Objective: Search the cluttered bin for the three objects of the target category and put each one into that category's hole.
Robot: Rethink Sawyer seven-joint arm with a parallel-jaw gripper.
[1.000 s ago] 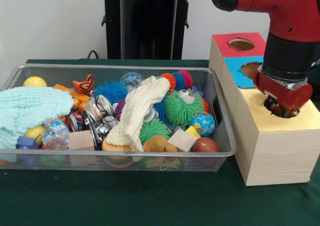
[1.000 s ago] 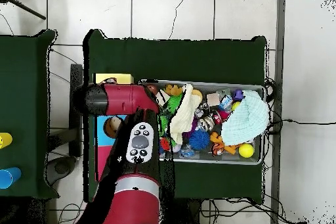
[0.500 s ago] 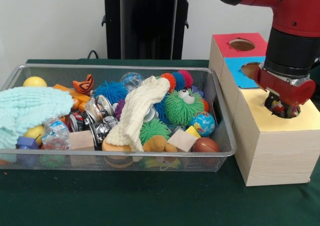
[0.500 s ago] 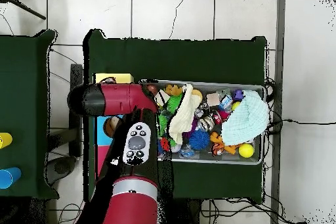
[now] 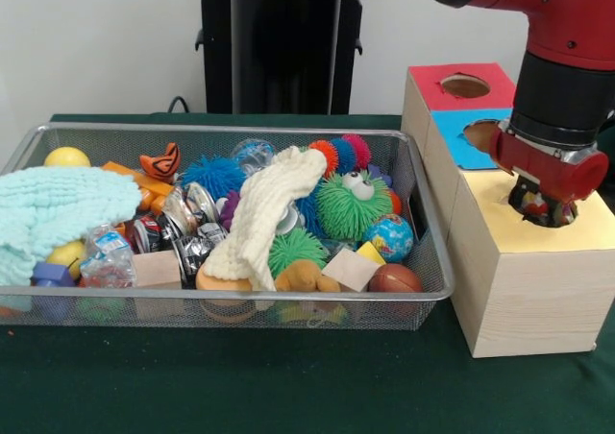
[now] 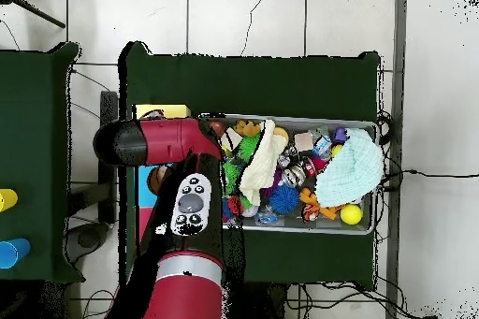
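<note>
Risen slightly, gripper (image 5: 544,206) hangs over yellow-topped box's hole (image 5: 548,213); bin (image 5: 288,311) cluttered.

Front view evenly lit, soft indoor light, no hard glare. Faint shadow under the bin (image 5: 423,213) along its near edge on the green table (image 5: 240,386); darker patch beneath the arm (image 5: 562,88) on the yellow-topped box (image 5: 538,280). Mesh wire reads a bit soft; toys inside fairly clear. Overhead view bright on the pale floor (image 6: 243,16), table cloth (image 6: 253,77) dark and flat. Small items in the bin (image 6: 374,180) hard to resolve there. Slight sheen on the arm's red shell (image 6: 168,142).
</note>
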